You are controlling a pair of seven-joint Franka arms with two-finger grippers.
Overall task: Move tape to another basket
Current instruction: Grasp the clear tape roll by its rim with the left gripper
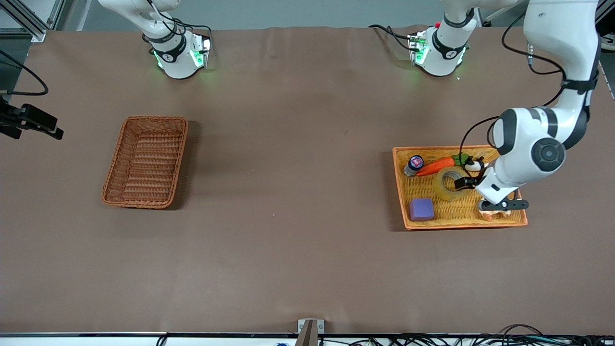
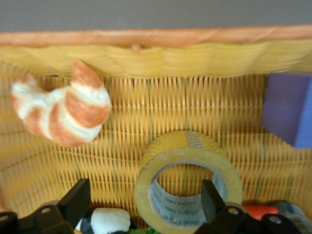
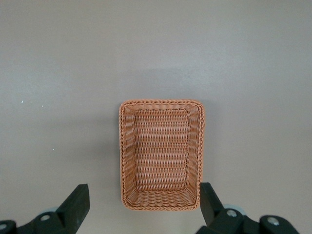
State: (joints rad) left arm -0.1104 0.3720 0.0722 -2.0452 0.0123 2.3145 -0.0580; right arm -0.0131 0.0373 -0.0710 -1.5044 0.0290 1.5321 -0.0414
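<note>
Brown surface first: we see the tape lying flat in the orange basket, left pincer released above it, pre-grasp; lowering comes next. Right pincer waits, released, over the basket.

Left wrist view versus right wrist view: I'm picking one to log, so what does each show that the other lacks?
Only the left wrist view: the tape in the yellow basket, with a croissant and purple block, left pincer open above the tape. Only the right wrist view: the brown basket, holding nothing, under the open right pincer. Shared: brown tabletop.
</note>
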